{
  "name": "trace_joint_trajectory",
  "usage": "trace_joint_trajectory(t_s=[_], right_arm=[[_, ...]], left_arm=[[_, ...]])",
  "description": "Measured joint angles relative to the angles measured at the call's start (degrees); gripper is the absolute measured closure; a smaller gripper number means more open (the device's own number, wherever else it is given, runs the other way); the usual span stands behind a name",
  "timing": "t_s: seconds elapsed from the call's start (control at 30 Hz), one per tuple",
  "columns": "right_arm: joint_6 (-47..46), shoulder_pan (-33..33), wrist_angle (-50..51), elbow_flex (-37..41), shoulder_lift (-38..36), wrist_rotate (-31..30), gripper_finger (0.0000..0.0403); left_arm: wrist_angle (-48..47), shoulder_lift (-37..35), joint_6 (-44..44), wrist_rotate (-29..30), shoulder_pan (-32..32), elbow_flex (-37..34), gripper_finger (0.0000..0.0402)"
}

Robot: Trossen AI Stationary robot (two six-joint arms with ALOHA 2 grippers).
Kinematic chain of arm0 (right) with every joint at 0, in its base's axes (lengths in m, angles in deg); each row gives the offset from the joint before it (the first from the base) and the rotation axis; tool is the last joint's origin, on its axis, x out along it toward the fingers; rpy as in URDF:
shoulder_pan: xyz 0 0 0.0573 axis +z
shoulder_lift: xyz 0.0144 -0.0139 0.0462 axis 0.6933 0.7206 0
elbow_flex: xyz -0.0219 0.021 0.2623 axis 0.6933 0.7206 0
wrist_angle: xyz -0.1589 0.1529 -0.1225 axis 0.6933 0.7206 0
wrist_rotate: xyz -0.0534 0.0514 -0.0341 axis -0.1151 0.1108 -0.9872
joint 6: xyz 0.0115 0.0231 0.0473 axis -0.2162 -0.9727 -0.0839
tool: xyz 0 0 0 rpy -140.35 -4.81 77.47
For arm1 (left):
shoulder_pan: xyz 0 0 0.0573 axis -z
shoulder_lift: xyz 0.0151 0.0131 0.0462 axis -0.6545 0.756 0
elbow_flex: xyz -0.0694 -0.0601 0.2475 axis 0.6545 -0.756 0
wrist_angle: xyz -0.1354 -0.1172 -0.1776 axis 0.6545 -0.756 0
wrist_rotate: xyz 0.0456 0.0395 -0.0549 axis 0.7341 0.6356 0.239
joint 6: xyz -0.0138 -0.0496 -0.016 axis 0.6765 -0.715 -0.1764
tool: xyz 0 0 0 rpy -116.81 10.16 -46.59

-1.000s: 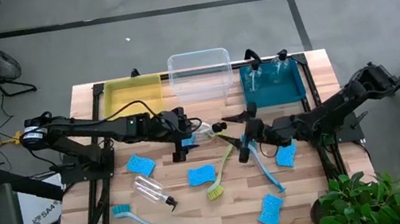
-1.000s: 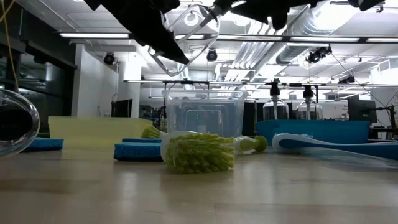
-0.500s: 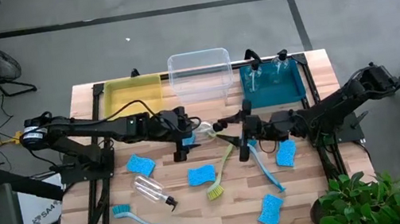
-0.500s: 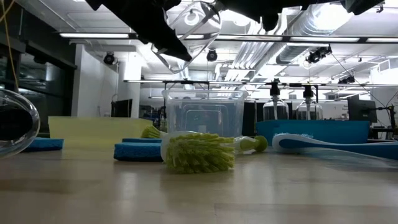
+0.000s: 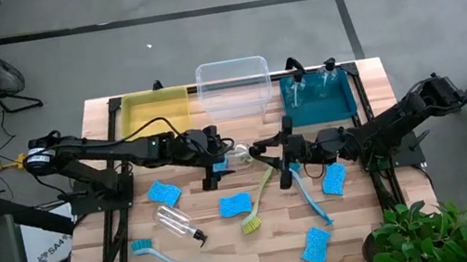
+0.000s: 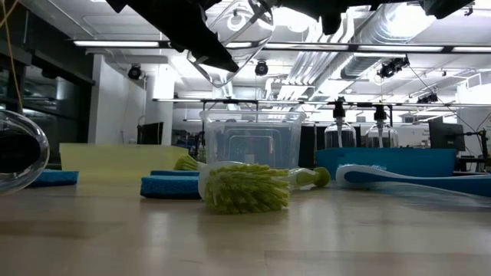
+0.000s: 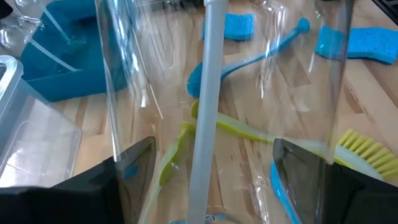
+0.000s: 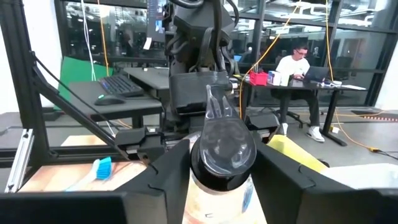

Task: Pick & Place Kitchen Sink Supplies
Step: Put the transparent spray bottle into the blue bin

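Wooden table point(image 5: 233, 244) keeps open room at six o'clock. Left gripper point(image 5: 219, 155) pinches the small clear plastic spray bottle point(image 5: 235, 155) at centre. Right gripper point(image 5: 273, 152) closes its fingers around the bottle's black nozzle end.

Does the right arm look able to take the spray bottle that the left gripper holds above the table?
Probably yes. The left gripper holds the spray bottle by its body, nozzle end toward the right gripper, which sits right at that end with nothing between them.

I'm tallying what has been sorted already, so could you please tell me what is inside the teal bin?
Two clear spray bottles with black nozzles stand in the teal bin. Its wall hides their bases in the low view, so anything flat lying beneath them cannot be ruled out.
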Motion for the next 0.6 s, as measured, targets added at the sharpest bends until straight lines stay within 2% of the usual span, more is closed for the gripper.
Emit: trace_joint_trajectory(t_s=[0.17, 0.47, 0.6], right_arm=[[-0.02, 0.0, 0.04, 0.01, 0.0, 0.05, 0.0274], [-0.45, 0.02, 0.04, 0.02, 0.0, -0.13, 0.0274], [-0.64, 0.03, 0.11, 0.02, 0.0, -0.42, 0.0274]], left_arm=[[-0.07, 0.0, -0.04, 0.0, 0.0, 0.0, 0.0087], [-0.16, 0.0, -0.22, 0.02, -0.02, 0.0, 0.0039], [-0.2, 0.0, -0.25, 0.25, -0.02, 0.0, 0.003]])
